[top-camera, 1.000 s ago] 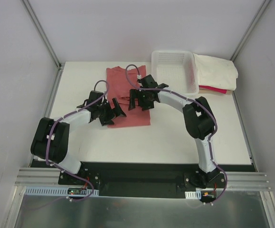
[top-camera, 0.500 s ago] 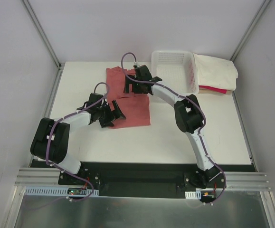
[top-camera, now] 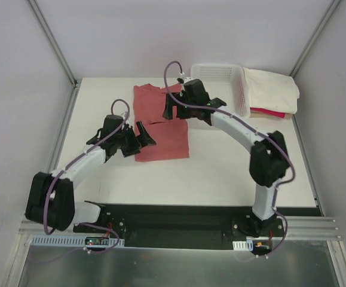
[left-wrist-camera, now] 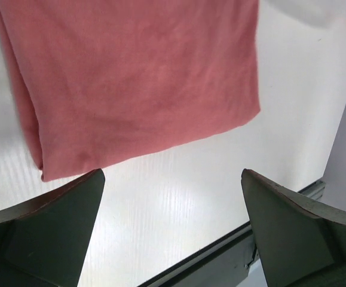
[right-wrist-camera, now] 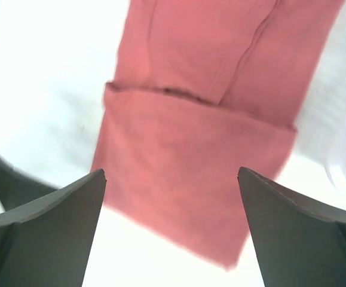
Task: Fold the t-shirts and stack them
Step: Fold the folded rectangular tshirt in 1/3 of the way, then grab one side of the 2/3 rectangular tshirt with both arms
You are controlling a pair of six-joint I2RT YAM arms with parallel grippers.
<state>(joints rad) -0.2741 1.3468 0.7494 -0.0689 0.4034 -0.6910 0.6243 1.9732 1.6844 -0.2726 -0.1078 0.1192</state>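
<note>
Salmon-red t-shirt [top-camera: 164, 128] lies flat on the white table [top-camera: 220, 170], just left of the white lattice basket [top-camera: 242, 89]. It is partly folded: in the right wrist view a doubled edge crosses the cloth from side to side.

Cream-white t-shirt [top-camera: 274, 86] lies folded against the right wall of the basket, on top of the bright pink-red t-shirt [top-camera: 267, 112]. Only a narrow strip of that shirt shows, at the near edge.

Left gripper [top-camera: 141, 137] is well left of the basket, above the near left part of the salmon-red t-shirt. Its jaws are spread wide and hold nothing.

Right gripper [top-camera: 171, 109] is above the far part of the same shirt, just left of the basket. Its jaws are also spread wide and empty.
</note>
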